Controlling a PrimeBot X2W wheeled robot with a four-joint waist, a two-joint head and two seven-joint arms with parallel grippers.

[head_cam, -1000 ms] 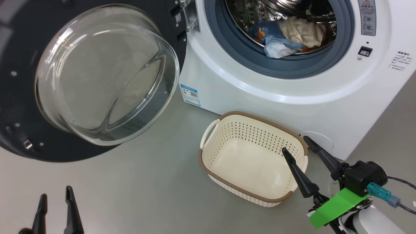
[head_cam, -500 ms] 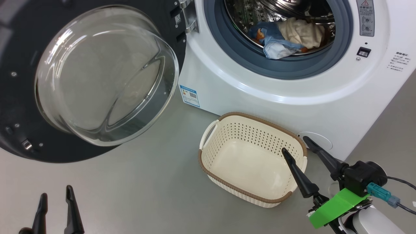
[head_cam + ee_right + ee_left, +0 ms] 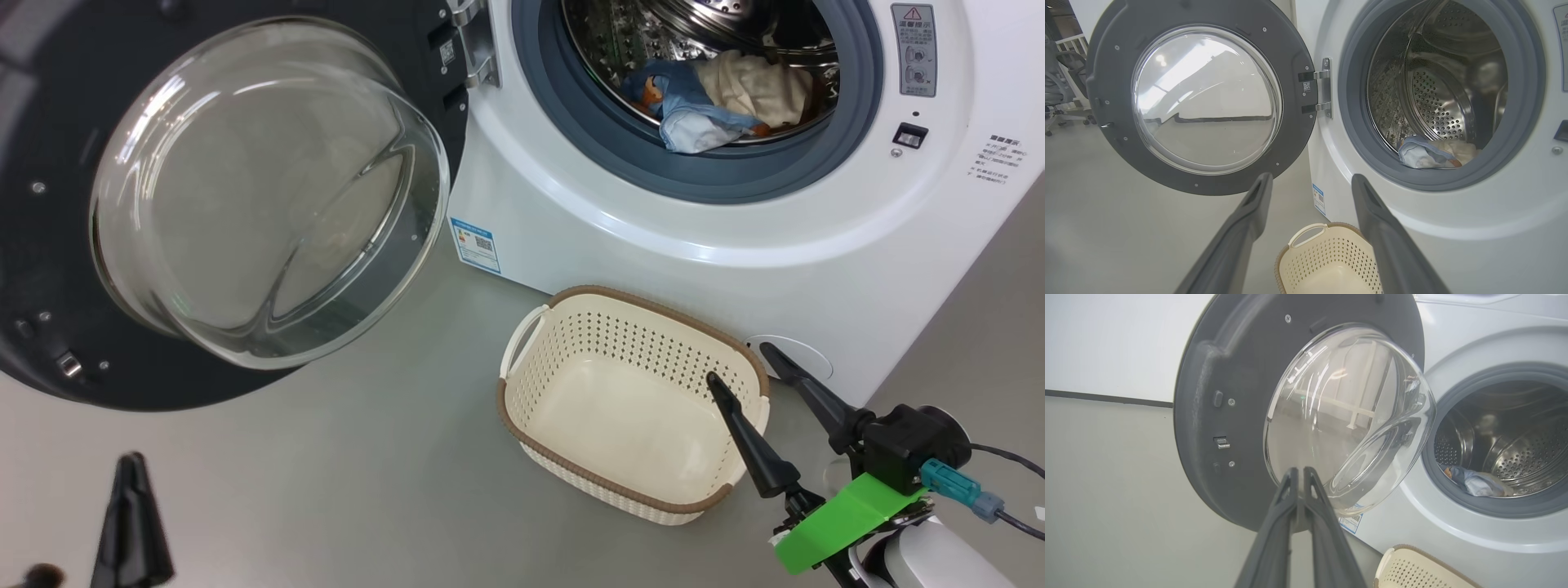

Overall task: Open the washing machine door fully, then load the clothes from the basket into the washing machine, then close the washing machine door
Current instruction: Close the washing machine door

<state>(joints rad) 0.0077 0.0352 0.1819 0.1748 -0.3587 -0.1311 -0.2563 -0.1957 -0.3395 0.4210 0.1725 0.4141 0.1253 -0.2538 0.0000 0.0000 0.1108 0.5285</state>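
head view: basket (image 3: 629, 343) rim just beside washing machine (image 3: 653, 253) front.

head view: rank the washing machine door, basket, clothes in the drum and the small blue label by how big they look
1. washing machine door, though it is nearest the camera and cut off at the frame edge
2. basket
3. clothes, set further back
4. blue label
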